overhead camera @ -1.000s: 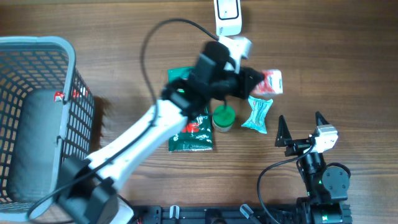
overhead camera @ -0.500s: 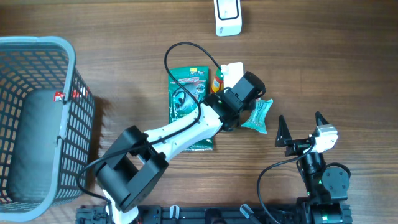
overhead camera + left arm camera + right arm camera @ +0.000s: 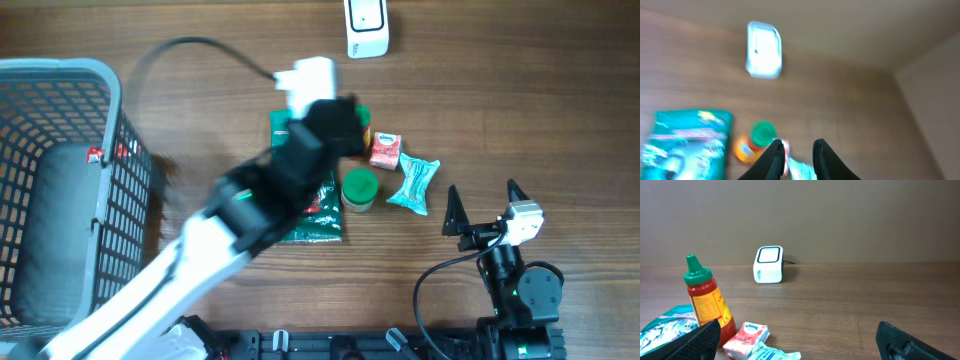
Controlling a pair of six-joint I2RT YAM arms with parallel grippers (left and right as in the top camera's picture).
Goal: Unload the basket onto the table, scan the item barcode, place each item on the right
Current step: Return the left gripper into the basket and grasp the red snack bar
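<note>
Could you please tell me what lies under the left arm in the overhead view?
A green bag lies under the left arm; only its lower right part and top edge show. The rest is covered.

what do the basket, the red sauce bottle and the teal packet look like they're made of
The basket is likely moulded grey plastic with a matte finish, going by its even grid walls and thick rim. The red sauce bottle is probably plastic, slightly glossy, with a green cap and a printed label. The teal packet seems to be thin plastic film: it looks shiny and crinkled, with crimped ends.
</note>
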